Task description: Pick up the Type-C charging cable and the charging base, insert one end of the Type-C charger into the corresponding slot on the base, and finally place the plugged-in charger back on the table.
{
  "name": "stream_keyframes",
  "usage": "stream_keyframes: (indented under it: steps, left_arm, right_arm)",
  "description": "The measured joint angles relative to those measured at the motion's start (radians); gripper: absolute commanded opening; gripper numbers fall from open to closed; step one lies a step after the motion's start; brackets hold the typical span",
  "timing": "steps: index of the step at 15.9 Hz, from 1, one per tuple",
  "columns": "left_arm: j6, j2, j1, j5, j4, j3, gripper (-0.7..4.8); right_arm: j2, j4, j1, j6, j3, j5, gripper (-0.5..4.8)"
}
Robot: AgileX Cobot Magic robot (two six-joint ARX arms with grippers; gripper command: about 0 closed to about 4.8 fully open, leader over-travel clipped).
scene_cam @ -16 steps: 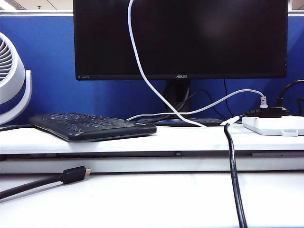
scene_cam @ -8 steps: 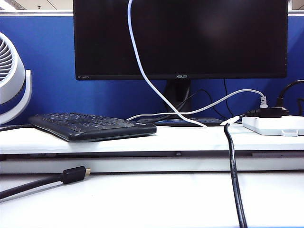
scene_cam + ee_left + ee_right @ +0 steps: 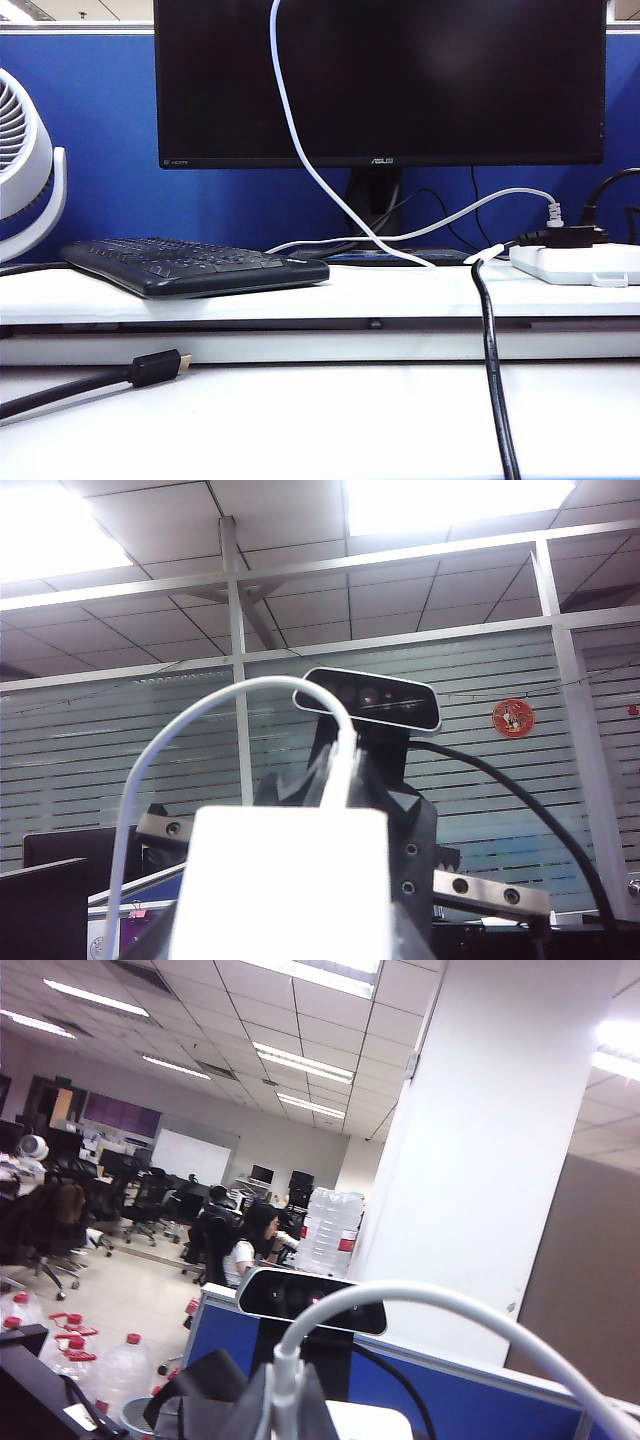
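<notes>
Neither gripper shows in the exterior view; there the thin white Type-C charging cable hangs from above the frame down to the shelf of the table. In the left wrist view the white charging base fills the space between the dark fingers of my left gripper, which is shut on it. The cable loops over and meets the base's far face. My right gripper faces it, shut on the cable's white plug end. A corner of the base shows just beyond the plug.
On the shelf stand a black keyboard, a monitor and a white power strip with plugs in it. A black cable with a gold-tipped plug lies on the lower surface at left. Another black cable runs down at right. A fan stands far left.
</notes>
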Motion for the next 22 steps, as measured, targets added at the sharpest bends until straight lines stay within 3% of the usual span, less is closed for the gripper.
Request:
stream_keyframes:
  steps: [4,6,10,11,13,14,15,17,22]
  left_arm:
    - [0.000,0.000,0.000,0.000,0.000,0.000,0.20]
    - [0.000,0.000,0.000,0.000,0.000,0.000,0.20]
    - [-0.008,-0.001,0.002,-0.012,-0.002,0.002,0.20]
    - [-0.008,-0.001,0.003,-0.016,-0.001,0.002,0.20]
    - [-0.008,-0.001,0.010,-0.035,-0.009,0.002,0.20]
    - [-0.026,-0.006,0.012,-0.121,0.013,0.011,0.20]
    - [-0.029,-0.019,0.013,-0.236,0.013,0.037,0.20]
    - [-0.030,-0.028,0.005,-0.239,0.044,0.037,0.20]
    - [-0.030,-0.017,0.014,-0.232,0.008,0.031,0.20]
  right_arm:
    - [0.000,-0.004,0.000,0.011,0.000,0.000,0.00]
    - [0.000,-0.004,0.000,0.011,0.000,0.000,1.27]
    - [0.001,-0.026,0.000,0.012,-0.004,-0.023,1.39]
    - [0.001,-0.026,0.000,0.011,-0.004,-0.023,2.11]
    - [0.001,-0.024,0.003,0.008,-0.003,-0.028,2.57]
    - [0.003,-0.049,-0.002,0.008,-0.012,-0.044,2.57]
    - [0.013,-0.141,0.010,0.021,-0.035,-0.171,2.63]
    - [0.071,-0.246,0.018,0.029,-0.062,-0.182,2.72]
    - [0.026,-0.182,0.008,0.029,-0.037,-0.153,2.72]
